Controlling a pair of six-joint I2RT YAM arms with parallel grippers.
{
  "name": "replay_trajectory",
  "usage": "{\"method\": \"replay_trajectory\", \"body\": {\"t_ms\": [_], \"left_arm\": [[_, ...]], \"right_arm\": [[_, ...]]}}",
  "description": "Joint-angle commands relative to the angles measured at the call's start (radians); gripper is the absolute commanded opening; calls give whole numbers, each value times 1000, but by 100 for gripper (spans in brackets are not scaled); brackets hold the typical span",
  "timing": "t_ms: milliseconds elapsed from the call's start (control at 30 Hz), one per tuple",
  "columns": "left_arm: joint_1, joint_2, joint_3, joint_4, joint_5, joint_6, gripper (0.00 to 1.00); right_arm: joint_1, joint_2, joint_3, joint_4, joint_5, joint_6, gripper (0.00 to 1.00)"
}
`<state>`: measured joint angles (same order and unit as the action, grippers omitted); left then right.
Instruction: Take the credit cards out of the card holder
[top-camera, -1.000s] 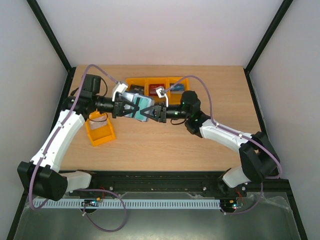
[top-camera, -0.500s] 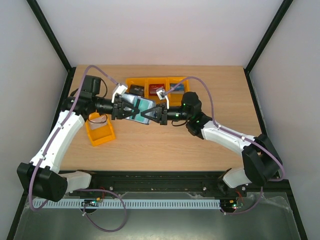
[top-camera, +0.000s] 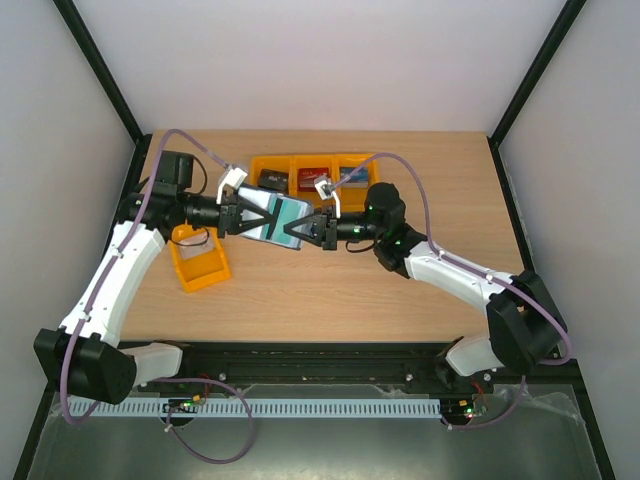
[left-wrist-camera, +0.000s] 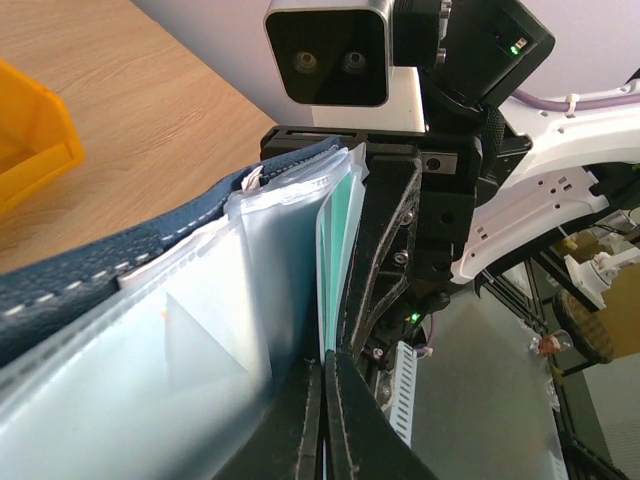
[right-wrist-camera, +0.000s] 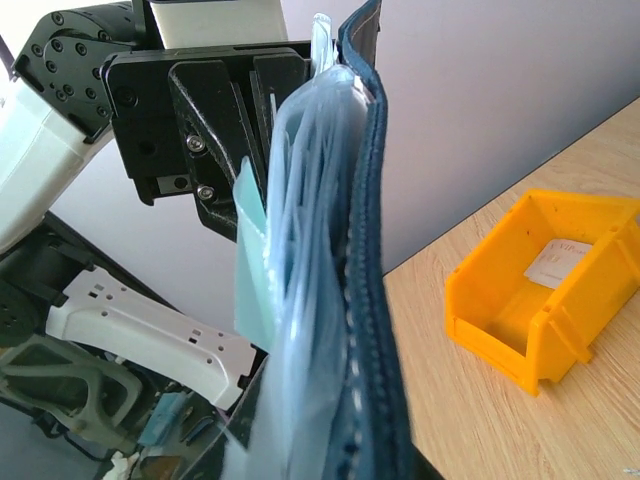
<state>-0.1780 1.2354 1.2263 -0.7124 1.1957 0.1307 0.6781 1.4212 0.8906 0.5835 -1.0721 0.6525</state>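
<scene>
The left arm's backed off a touch toward the left edge of the worktop (top-camera: 330, 290), so the dark navy folding card holder with clear sleeves (top-camera: 262, 215) hangs stretched wider between both arms, near the far edge by the orange plastic bins (top-camera: 310, 172). More of the teal green plastic card (top-camera: 288, 212) shows. The left fingers (left-wrist-camera: 346, 432) are clenched on the sleeve end and the right fingers (top-camera: 303, 233) clamp the other. Card's loosening, I reckon, but none's out yet.

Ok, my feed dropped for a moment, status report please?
Left gripper and right gripper both shut on card holder, held above the table. Teal card in its sleeve, not out yet. Nothing in the way.
</scene>
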Motion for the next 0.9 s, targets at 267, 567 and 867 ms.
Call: {"method": "replay_trajectory", "body": {"t_ms": [267, 567, 867], "left_arm": [[-44, -2, -11, 22, -53, -9, 11], [-27, -16, 18, -15, -141, 32, 2], [12, -14, -8, -46, -310, 124, 2]], "right_arm": [[-5, -19, 19, 7, -39, -26, 2], [-11, -20, 6, -66, 1, -71, 18], [-82, -5, -117, -128, 24, -77, 2]]}}
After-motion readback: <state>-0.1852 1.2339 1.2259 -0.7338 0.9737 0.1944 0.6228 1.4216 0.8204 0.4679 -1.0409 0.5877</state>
